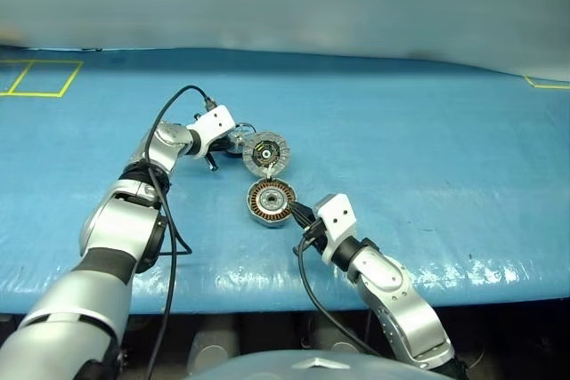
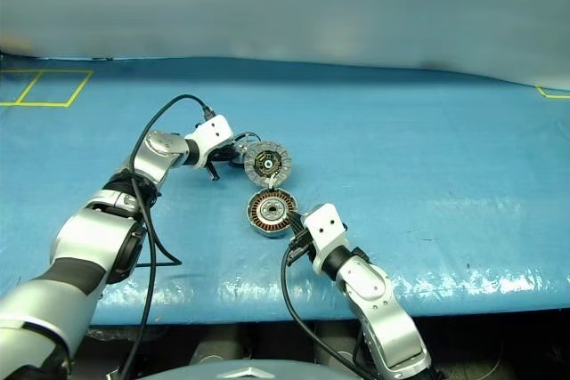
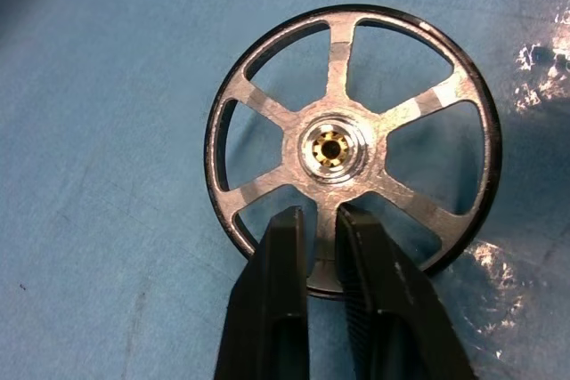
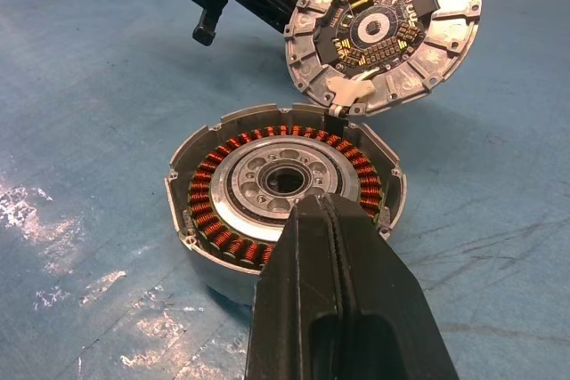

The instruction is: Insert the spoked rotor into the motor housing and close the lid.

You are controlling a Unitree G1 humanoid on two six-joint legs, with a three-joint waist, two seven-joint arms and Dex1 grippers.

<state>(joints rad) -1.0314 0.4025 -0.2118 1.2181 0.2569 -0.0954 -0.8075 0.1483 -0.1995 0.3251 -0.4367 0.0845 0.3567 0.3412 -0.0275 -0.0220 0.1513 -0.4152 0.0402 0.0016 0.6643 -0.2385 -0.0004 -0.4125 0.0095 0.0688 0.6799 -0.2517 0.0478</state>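
Left hand [image 3: 319, 246] is pinching one of the rotor's [image 3: 352, 144] spokes on the desk [image 1: 427, 140], with the open housing [image 1: 270, 201] lying nearer the shut, empty right hand [image 4: 331, 220].

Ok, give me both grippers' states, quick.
Left gripper: shut on the spoked rotor, pinching one of its spokes.
Right gripper: shut, holding nothing, by the motor housing.

My left fingers [image 3: 285, 255] cover part of the rotor's [image 3: 352, 144] rim; my right fingers [image 4: 343, 282] hide the housing's [image 4: 285, 189] near edge.
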